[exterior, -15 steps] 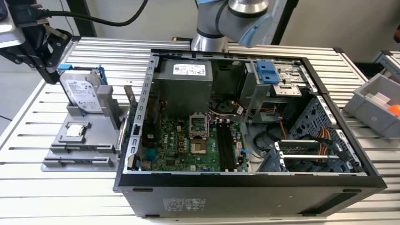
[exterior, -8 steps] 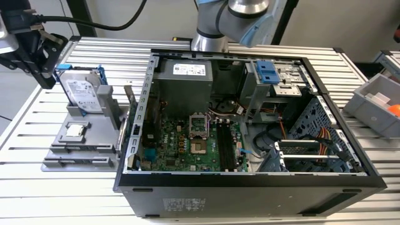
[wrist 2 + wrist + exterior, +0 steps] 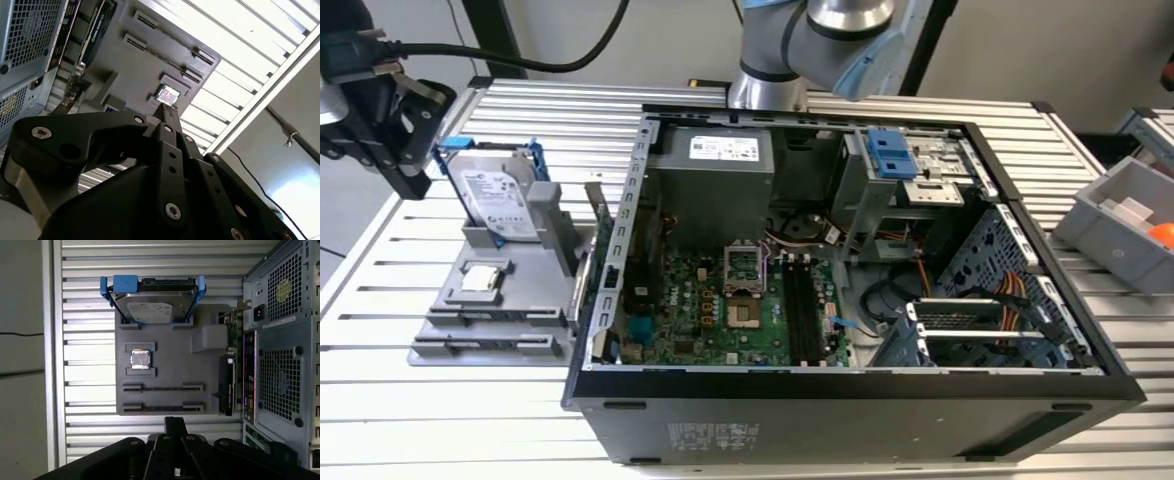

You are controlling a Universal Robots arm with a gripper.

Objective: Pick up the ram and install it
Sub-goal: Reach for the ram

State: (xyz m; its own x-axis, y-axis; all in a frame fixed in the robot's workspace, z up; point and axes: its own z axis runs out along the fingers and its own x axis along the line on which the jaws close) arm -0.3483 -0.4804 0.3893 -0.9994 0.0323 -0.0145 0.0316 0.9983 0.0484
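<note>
The gripper (image 3: pixel 175 424), fingers pressed together and holding nothing, hangs outside the computer case (image 3: pixel 854 405), above the grey holder (image 3: pixel 165 360) beside it. The ram (image 3: pixel 793 312) appears seated in the grey holder, though I cannot tell for certain.

Table (image 3: pixel 440 400): ribbed bare-metal slats, satin sheen, strong glare in both wrist views. Parts holder (image 3: pixel 170 365) looks like smooth matt grey plastic. Hard drive (image 3: pixel 152 310) has a shiny metal lid w/ a paper label; its frame (image 3: pixel 122 284) is blue plastic, slight gloss. Processor chip (image 3: pixel 140 360): polished silver metal, almost mirror-like. PC case (image 3: pixel 854 420): sheet metal, matt dark finish outside, dull bare grey inside. Motherboard (image 3: pixel 707 310): green lacquered board, semi-gloss. Gripper (image 3: pixel 168 111): matt black, prob. metal, w/ bright steel screws. Arm (image 3: pixel 847 20): smooth silver-grey, pale blue plastic cap. Bin (image 3: pixel 1121 220): grey plastic.
</note>
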